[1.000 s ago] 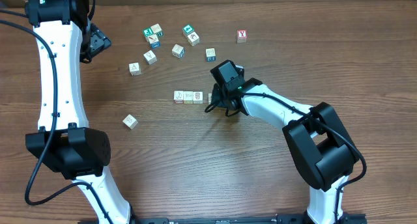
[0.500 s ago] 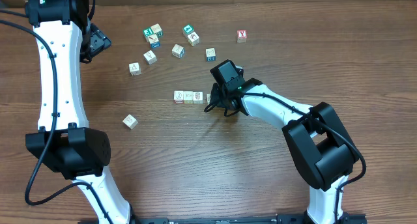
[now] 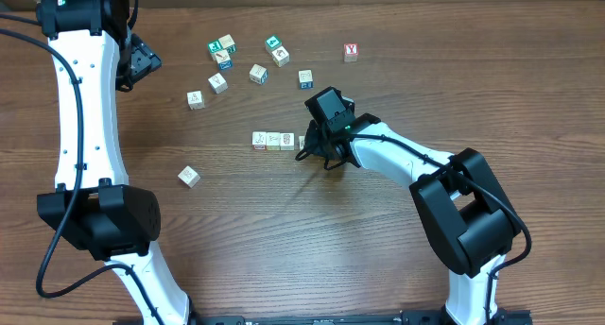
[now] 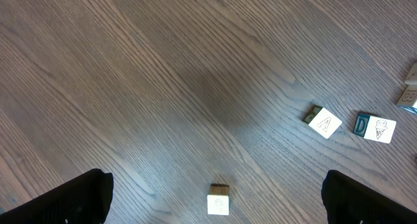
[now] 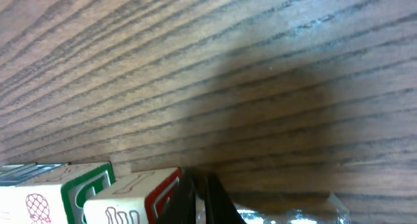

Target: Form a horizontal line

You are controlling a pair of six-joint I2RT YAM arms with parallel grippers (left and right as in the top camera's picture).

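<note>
Right wrist view: the right fingers (image 5: 195, 201) are pressed together with nothing between them. Their dark tips rest against the side of a red-edged cube (image 5: 130, 199), which sits beside a green-edged cube (image 5: 55, 196). Overhead, that red-edged cube has slid slightly left over the last second. It now sits close against the right end of the horizontal line (image 3: 273, 140), three pale cubes at the middle of the tabletop (image 3: 284, 230). The row looks nearly closed up to four. The arm covers most of the fourth cube, so I cannot tell if it touches or lines up. The left fingers (image 4: 65, 199) stand wide apart and empty at the far upper left. Loose cubes (image 3: 218, 82) lie scattered beyond the row.
</note>
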